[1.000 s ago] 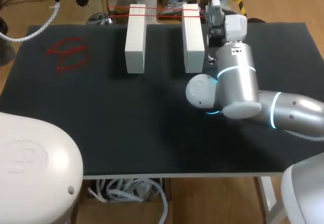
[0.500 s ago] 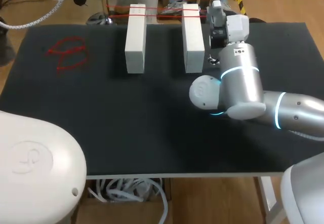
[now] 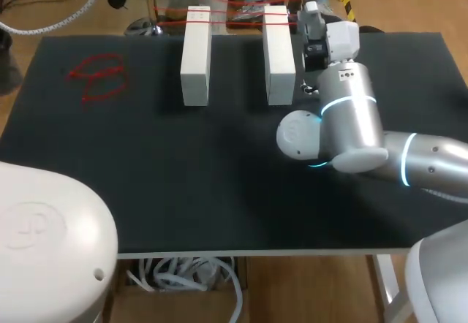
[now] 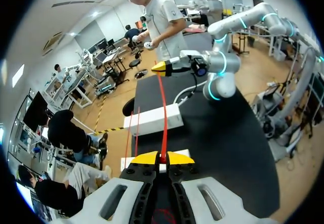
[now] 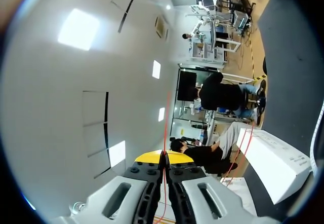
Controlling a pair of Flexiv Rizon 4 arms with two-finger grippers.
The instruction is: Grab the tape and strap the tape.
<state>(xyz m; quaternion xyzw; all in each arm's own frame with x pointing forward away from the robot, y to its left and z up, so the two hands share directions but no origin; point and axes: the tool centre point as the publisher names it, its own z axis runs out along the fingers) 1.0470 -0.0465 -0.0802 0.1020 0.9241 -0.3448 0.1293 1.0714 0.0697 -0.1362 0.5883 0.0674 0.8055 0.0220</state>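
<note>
The black table [image 3: 183, 177] holds two white blocks [image 3: 195, 56] and red tape [image 3: 95, 77].

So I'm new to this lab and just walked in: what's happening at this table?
Two robot arms hold a red tape stretched between them. The left gripper is shut on one end and the right gripper on the other. The tape runs over two white boxes that lie side by side near the far edge of the black table. Some red loops lie loose on the table's left part.
</note>
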